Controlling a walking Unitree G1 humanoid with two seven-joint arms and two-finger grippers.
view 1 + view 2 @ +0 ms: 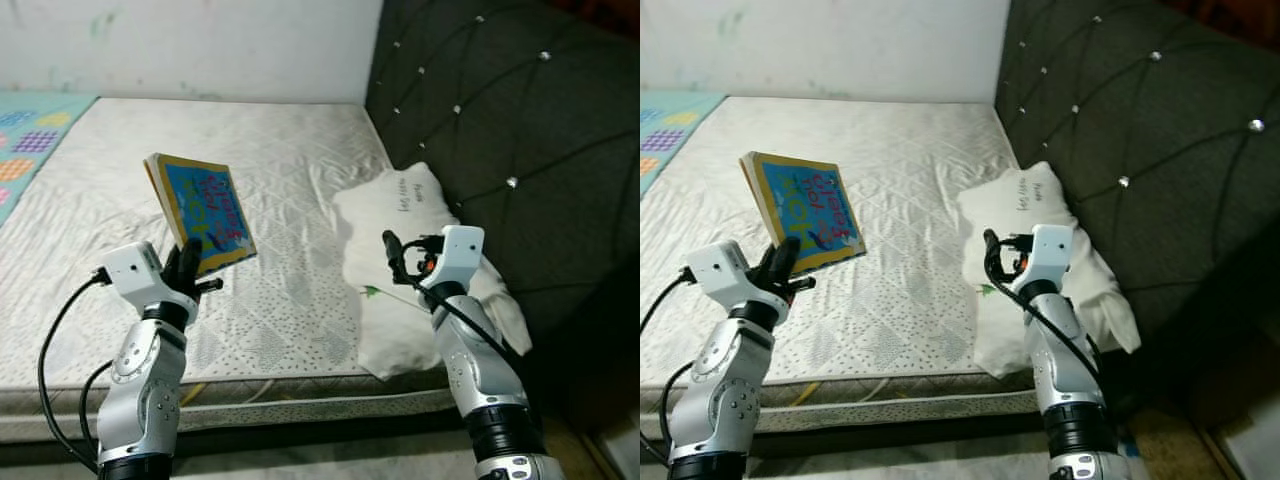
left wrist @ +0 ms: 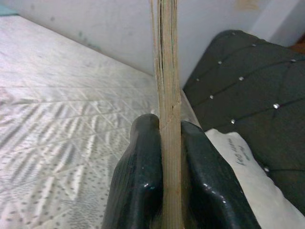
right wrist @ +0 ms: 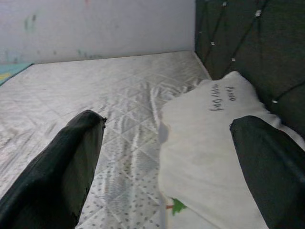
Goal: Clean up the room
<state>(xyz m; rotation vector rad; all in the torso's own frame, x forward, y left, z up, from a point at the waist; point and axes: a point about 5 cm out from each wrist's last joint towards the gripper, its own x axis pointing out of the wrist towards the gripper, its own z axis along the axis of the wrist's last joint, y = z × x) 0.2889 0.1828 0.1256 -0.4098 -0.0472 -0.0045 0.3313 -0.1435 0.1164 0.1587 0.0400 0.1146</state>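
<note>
A blue picture book (image 1: 205, 212) with a yellow spine is held up above the white mattress (image 1: 250, 160), tilted. My left gripper (image 1: 186, 270) is shut on its lower edge; in the left wrist view the page edges (image 2: 167, 95) run straight up between the two black fingers (image 2: 138, 181). My right gripper (image 1: 395, 250) hangs open over the white pillow (image 1: 410, 215) at the head of the bed, nothing between its fingers (image 3: 62, 176). The pillow (image 3: 214, 138) has handwriting on it and a small green mark.
A dark tufted headboard (image 1: 500, 110) stands on the right. A colourful play mat (image 1: 25, 140) lies at the far left of the bed. The white wall (image 1: 200, 40) backs the mattress. The mattress front edge (image 1: 270, 395) is close to me.
</note>
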